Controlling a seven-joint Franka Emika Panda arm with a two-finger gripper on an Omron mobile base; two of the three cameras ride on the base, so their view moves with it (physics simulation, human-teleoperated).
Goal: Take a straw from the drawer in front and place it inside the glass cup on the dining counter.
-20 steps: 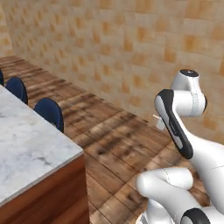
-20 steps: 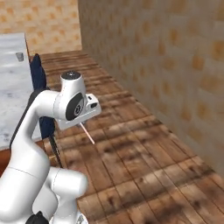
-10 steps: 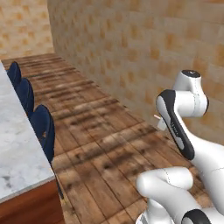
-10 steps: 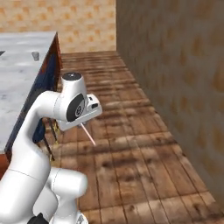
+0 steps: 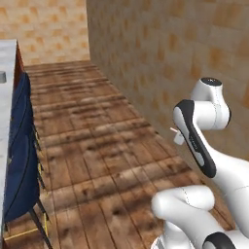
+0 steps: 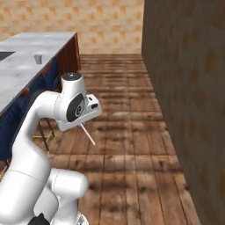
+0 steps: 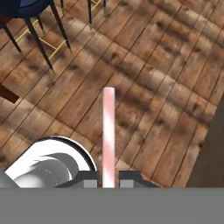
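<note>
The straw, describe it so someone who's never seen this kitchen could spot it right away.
Find the white arm over the wood floor. At its hand, the straw pokes out from between the shut fingers. It is the sole thin, pale pink stick, unlike the dark stool legs nearby.

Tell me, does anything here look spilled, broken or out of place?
Nothing stands out. The gripper is shut on the straw, which sticks straight out over bare wood floor. The glass cup stands upright on the dining counter.

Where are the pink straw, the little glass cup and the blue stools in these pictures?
straw (image 7: 108,135): hand view, middle of its shaft.
glass cup (image 6: 38,59): right base view, its side wall.
blue stools (image 5: 20,168): left base view, nearest seat back.
</note>
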